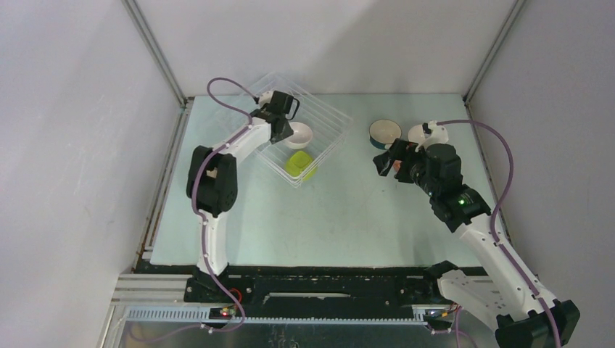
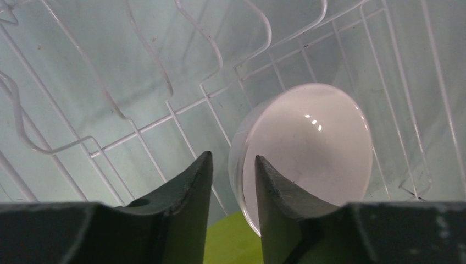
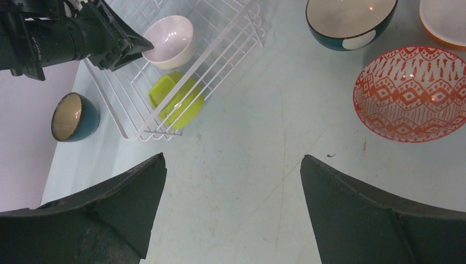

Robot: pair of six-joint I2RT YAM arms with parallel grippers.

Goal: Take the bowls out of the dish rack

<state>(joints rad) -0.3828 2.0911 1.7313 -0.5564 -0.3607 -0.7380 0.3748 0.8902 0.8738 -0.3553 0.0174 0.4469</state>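
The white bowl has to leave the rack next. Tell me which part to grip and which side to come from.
Grip the white bowl by its upper rim, coming down from above the dish rack. It leans on edge among the wires, so that thin wall is the free part: one of the fingers inside, one outside. The left gripper straddles that rim.

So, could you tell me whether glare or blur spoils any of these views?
Left wrist view: three small glints on the white bowl, nothing washed out, dish rack wires crisp, the fingers of the left hand just dark shapes. Right wrist view: a small highlight inside the teal bowl, patterned bowl sharp. Top view: even, soft light, faint shadows on the table.
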